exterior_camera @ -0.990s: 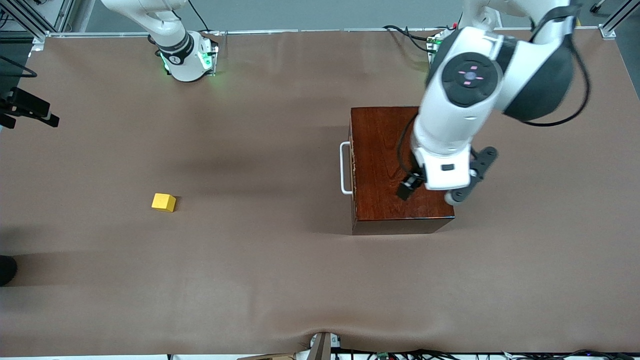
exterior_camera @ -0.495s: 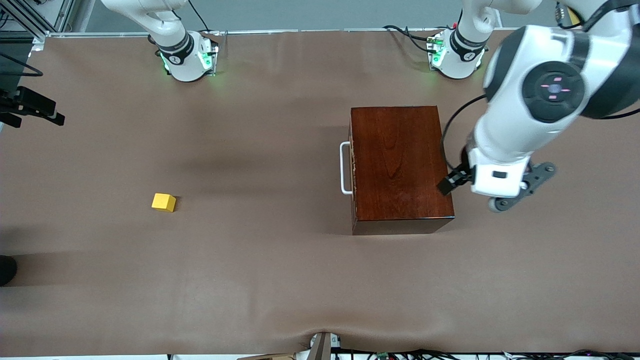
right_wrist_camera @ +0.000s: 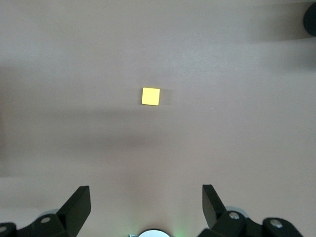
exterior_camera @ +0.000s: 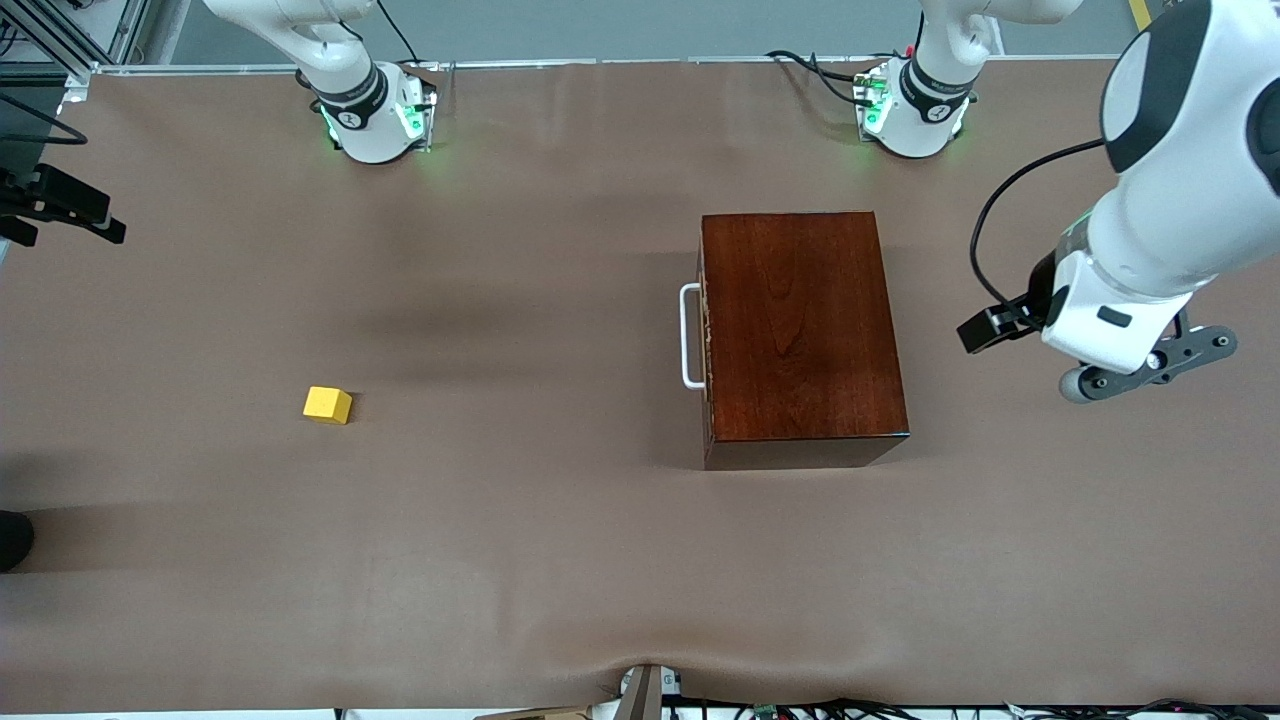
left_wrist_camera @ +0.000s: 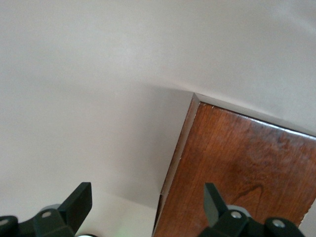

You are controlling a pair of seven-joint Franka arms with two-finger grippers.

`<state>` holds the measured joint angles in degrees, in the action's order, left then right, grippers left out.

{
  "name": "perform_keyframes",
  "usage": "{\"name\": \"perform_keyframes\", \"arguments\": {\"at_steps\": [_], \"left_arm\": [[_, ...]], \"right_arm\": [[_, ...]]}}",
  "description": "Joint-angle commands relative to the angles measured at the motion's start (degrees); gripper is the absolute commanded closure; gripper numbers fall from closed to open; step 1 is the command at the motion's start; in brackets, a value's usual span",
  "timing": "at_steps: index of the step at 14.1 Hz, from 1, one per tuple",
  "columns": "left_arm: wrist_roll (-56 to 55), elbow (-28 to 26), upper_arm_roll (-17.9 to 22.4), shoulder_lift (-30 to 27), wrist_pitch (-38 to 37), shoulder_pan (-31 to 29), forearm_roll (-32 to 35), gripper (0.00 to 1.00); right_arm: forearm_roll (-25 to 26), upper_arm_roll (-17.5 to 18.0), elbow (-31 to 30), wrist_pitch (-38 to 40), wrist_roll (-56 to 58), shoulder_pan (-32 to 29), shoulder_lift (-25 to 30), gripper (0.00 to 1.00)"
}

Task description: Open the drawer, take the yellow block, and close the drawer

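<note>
drawer [exterior_camera: 706,335]: shut flush in the dark reddish-brown wooden box [exterior_camera: 803,325]; no pale interior shows. Taking the front view as a clock face centred on the box, the drawer front and its white loop handle [exterior_camera: 689,335] sit at 9 o'clock, facing the right arm's end of the table.

handle axis: the loop runs 12 to 6 on that same face, so a pull would go toward 9 o'clock.

yellow block [exterior_camera: 328,405]: a small bright cube with plain faces, resting on the bare brown table [exterior_camera: 520,560], not in the drawer; well apart from the box, roughly 8 to 9 o'clock from the handle. In the right wrist view it shows as a flat yellow square, alone on the cloth.

left gripper [left_wrist_camera: 148,197]: up in the air over the table at about 3 o'clock from the box, on the side away from the handle. Fingers spread wide, nothing between them. Its wrist view shows one corner and side wall of the box under one finger.

right gripper [right_wrist_camera: 146,200]: at the far left edge of the front view; its wrist view looks down on the block from high up, the block lying straight out ahead of the spread, empty fingers.

deciding relation: my judgement is that the block lies at the right arm's end, so the right arm is the better placed for a pick, while the left gripper stands on the wrong side of the box for the handle.

task state: drawer closed and block already out on the table; judged from this, little seems left to do.
</note>
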<state>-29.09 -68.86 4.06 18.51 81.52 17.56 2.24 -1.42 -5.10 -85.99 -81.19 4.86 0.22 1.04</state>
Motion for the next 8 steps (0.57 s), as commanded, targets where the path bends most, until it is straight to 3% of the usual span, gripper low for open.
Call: {"name": "perform_keyframes", "arguments": {"at_steps": [1,4,8], "left_arm": [[6.5,-2.0,-0.3,-2.2,-1.0,-2.5,-1.0,0.0],[12.5,-3.7,-0.5,-4.3,-2.2,-5.4,-1.0,0.0],[20.5,-11.5,-1.8,-11.5,-0.1,-10.0,-1.1,0.0]], "right_arm": [[5.1,4.8,-2.1,-1.4,0.2,-1.5,2.0,0.0],[4.8,5.4,-1.5,-1.5,0.1,-1.8,1.8,0.0],[4.6,5.4,0.7,-1.0,0.1,-1.7,1.2,0.0]]}}
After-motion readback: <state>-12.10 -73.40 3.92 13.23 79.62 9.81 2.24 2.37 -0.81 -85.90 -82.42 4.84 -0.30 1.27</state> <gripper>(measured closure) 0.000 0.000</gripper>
